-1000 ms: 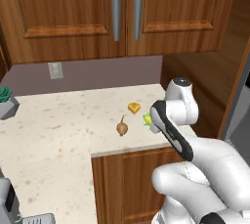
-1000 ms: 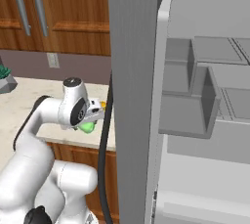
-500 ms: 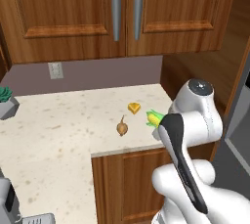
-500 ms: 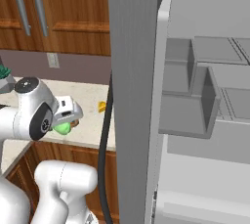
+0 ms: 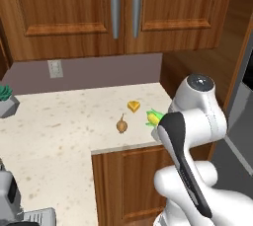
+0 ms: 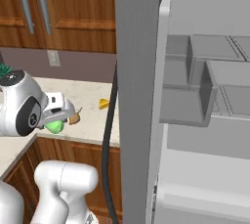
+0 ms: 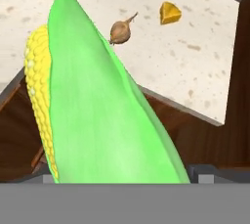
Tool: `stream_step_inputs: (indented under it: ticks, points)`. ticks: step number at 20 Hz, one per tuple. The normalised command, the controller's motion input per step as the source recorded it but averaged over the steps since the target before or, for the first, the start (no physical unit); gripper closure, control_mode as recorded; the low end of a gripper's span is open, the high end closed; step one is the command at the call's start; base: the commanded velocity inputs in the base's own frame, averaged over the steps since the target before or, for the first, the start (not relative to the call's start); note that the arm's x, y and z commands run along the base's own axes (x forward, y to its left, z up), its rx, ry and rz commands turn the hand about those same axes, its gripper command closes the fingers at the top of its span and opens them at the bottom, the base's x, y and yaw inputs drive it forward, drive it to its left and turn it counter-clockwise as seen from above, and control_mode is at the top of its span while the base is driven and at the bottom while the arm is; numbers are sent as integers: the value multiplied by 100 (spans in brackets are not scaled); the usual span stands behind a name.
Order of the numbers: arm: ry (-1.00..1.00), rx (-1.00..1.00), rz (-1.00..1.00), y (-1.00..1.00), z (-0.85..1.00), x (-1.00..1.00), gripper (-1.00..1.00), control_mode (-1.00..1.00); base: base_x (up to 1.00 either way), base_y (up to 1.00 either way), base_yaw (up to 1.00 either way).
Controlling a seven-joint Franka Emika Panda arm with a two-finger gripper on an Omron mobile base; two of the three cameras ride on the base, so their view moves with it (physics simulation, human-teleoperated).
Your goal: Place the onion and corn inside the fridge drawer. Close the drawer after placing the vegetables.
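My gripper (image 6: 57, 122) is shut on the corn (image 7: 107, 105), a bright green husk with yellow kernels down one side. The fingertips show on either side of the cob in the hand view. The corn (image 5: 154, 118) hangs just off the counter's front right corner, also showing as a green lump (image 6: 54, 126) under the hand. The onion (image 5: 121, 125) lies on the counter, a small brown bulb (image 7: 120, 31) a short way behind the corn, also seen from the right (image 6: 74, 119). The fridge drawer (image 6: 181, 108) stands pulled out inside the open fridge, far to the right.
A yellow wedge (image 5: 133, 105) lies on the counter just beyond the onion. The speckled counter (image 5: 59, 126) is L-shaped with wood cabinets above and below. The dark fridge door edge (image 6: 136, 96) stands between arm and fridge interior. A potted plant (image 5: 6, 99) sits far left.
The arm's upper joints have swung round, and the hand with the corn has shifted left in the right base view. Onion and wedge have not moved.
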Motion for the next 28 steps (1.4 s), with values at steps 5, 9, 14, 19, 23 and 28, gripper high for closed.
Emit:
stream_step_inputs:
  ticks: [5,9,14,19,23,28]
  points:
    - [0,0,0,0,0,0,100,100,-100,11,-21]
    - [0,0,0,0,0,0,100,100,-100,12,-28]
    - [0,0,0,0,0,0,100,100,-100,-68,-22]
    - [0,0,0,0,0,0,100,100,-83,-100,-6]
    - [0,0,0,0,0,0,100,100,5,-100,0]
    - [0,0,0,0,0,0,100,100,89,-82,0]
